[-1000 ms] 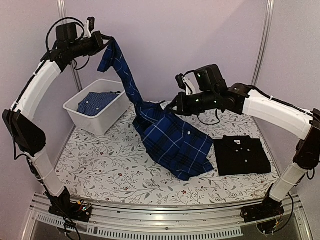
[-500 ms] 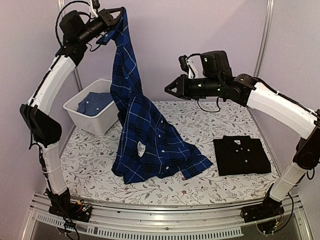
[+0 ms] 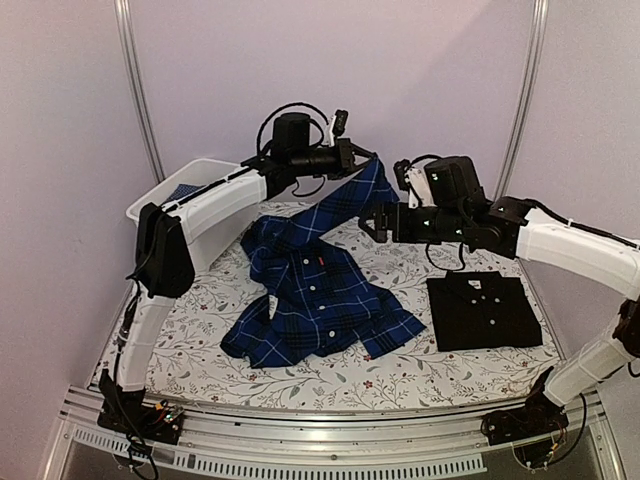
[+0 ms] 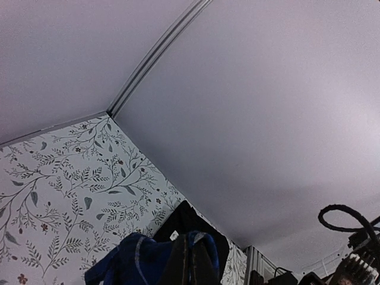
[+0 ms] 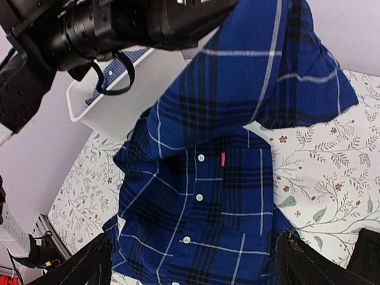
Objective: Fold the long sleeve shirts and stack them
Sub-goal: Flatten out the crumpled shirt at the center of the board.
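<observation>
Black shirt [image 3: 485, 310]: folded into a neat rectangle with the buttons showing, flat on the right side of the table [image 3: 200, 330]. I count it as done and judge it the base of the stack.

Plaid shirt [image 3: 320, 300]: not folded. It lies front-up mid-table, with the button row showing and the hem toward the near edge. The body is rumpled and skewed. One part, a sleeve or shoulder by the look of it, rises off the table toward the back.

Left jaws: closed tight on that raised part of the plaid shirt, high over the back of the table. My wrist view shows bunched blue cloth pinched between them.

Right jaws: spread wide with nothing in them, hovering just beside the lifted cloth. My wrist view looks down on the button row between the two fingers.

White bin [image 3: 148, 203], back left: a blue patterned cloth [image 3: 184, 190] with small white buttons sits inside. Possibly another shirt waiting; I cannot tell for sure.

Tally, as I judge it: one shirt is finished and one is laid out but not flattened. No folds are made on it yet, and it is not yet stacked on the black one. Next need: lay the lifted part flat, square the body, then bring the sleeves in.
</observation>
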### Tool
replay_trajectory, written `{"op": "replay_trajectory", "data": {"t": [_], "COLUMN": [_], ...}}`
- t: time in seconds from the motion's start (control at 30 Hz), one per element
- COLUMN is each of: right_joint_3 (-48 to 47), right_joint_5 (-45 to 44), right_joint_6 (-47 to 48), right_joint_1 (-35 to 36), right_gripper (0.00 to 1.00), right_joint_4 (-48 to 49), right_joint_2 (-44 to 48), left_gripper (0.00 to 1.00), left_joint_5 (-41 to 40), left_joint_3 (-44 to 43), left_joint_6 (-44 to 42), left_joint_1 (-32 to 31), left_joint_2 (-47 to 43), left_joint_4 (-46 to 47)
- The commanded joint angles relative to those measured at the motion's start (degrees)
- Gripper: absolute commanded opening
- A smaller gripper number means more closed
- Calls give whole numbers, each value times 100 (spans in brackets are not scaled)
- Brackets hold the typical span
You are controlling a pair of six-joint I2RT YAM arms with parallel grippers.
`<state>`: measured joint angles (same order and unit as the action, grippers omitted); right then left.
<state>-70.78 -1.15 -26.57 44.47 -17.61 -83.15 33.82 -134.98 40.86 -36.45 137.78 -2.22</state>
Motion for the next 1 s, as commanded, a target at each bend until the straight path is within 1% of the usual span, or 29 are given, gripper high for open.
{"op": "replay_trajectory", "data": {"t": [0.0, 0.1, 0.2, 0.33, 0.43, 0.6, 0.83, 0.87, 0.9, 0.97], "right_joint_3": [-155, -325, -557, -869, -1100, -1153, -1670, -1720, -1769, -1802], "right_joint_5": [-327, -282, -385, -254, -184, -63, 56, 58, 52, 4], "right_joint_6": [114, 79, 111, 244, 257, 157, 241, 234, 208, 191], "right_joint_1": [-15, -34, -54, -131, -140, -140, -157, -157, -158, -164], "right_gripper": [97, 99, 99, 99, 99, 99, 99, 98, 94, 81], "right_joint_4": [492, 768, 956, 1185, 1330, 1987, 2215, 2219, 2212, 2222], "right_joint_2": [-210, -485, -741, -1010, -1280, -1483, -1965, -2013, -2092, -2171], "left_gripper": [0, 0, 0, 0, 0, 0, 0, 0, 0, 0], "left_joint_5": [187, 329, 380, 458, 583, 755, 1010, 1055, 1109, 1176], "left_joint_3": [-18, 10, 270, 573, 599, 604, 610, 613, 632, 688], "left_joint_6": [67, 58, -14, -89, -19, 226, 583, 660, 740, 851], "left_joint_1": [-12, -37, -53, -47, -89, -150, -170, -167, -176, -174], "left_joint_2": [-256, -368, -655, -960, -1025, -1107, -1178, -1175, -1176, -1186], "left_joint_4": [349, 377, 387, 381, 377, 544, 804, 863, 939, 1078]}}
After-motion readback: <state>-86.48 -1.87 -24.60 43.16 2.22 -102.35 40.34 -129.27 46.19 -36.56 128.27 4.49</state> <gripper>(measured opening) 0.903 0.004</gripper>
